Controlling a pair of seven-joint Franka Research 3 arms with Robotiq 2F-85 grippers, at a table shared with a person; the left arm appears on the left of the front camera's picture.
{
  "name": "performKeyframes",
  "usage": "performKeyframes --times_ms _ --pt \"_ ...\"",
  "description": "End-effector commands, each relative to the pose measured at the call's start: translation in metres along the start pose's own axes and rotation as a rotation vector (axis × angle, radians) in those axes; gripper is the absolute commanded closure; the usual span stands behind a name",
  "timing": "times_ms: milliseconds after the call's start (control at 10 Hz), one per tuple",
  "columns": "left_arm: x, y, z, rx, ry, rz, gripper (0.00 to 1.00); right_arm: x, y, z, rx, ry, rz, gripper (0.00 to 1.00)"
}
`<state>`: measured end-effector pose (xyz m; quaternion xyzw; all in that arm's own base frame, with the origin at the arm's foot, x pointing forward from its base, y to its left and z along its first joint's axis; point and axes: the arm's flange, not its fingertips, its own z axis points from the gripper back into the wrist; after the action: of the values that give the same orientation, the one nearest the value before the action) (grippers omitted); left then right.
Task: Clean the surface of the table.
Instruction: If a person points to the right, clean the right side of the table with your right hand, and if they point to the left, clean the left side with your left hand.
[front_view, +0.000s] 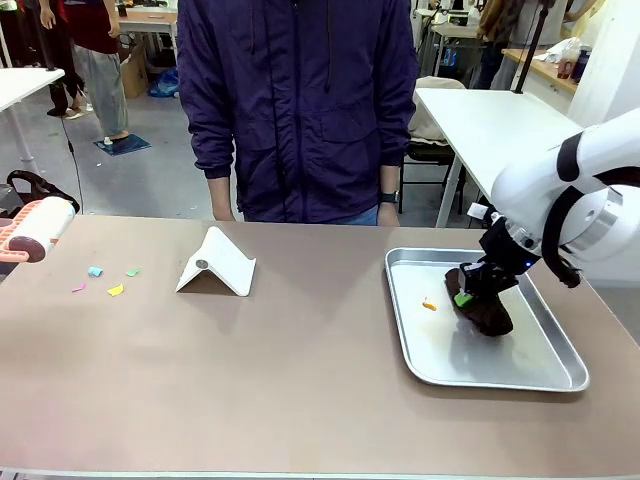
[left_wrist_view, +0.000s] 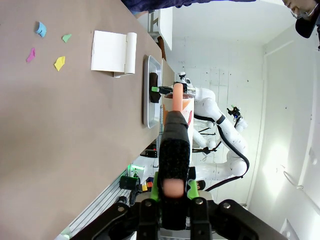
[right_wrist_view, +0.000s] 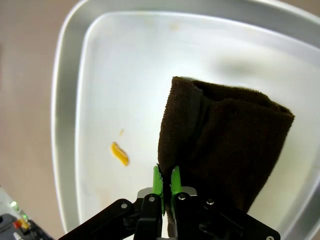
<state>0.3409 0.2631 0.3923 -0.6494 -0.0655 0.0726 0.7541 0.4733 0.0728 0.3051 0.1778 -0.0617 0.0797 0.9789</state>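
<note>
Bare brownish-tan table (front_view: 300, 400) runs along the front camera's near edge and spreads wide to the person (front_view: 300, 110) standing at its 12 o'clock side. Right of the table's middle, at about 3 o'clock, lies a metal tray (front_view: 440, 345). In it the right gripper (front_view: 465, 295) is clamped on one folded edge of a brown cloth (front_view: 488, 312), its green pads nearly together with the fabric pinched between them; the rest of the cloth hangs down onto the tray floor. An orange scrap (front_view: 429, 305) lies in the tray at the cloth's 9 o'clock. At the table's 9 o'clock edge the left gripper (left_wrist_view: 174, 189) is closed on the black handle of a lint roller (front_view: 30, 232). Four paper scraps (front_view: 115, 290), blue, green, pink and yellow, lie near the roller, with a white folded stand (front_view: 217, 263) between them and the tray.

The step looks like wiping the tray floor with the cloth. To do it well, keep the cloth down on the tray floor and sweep it over the orange scrap, without dragging the tray. The pinch is only on an edge, so move slowly. Then go on wiping inside the tray.
</note>
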Motion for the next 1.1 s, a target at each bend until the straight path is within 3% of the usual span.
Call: performKeyframes --times_ms 0,500,1000 --pt "-0.005 -0.003 -0.001 -0.004 0.003 -0.008 1.0 0.0 0.011 -0.014 0.105 0.048 0.05 0.93" --pt "-0.005 -0.003 -0.001 -0.004 0.003 -0.008 1.0 -0.008 0.052 -0.034 0.243 0.137 0.142 0.93" --pt "-0.005 -0.003 -0.001 -0.004 0.003 -0.008 1.0 -0.004 0.038 -0.028 0.156 0.05 0.054 0.93"
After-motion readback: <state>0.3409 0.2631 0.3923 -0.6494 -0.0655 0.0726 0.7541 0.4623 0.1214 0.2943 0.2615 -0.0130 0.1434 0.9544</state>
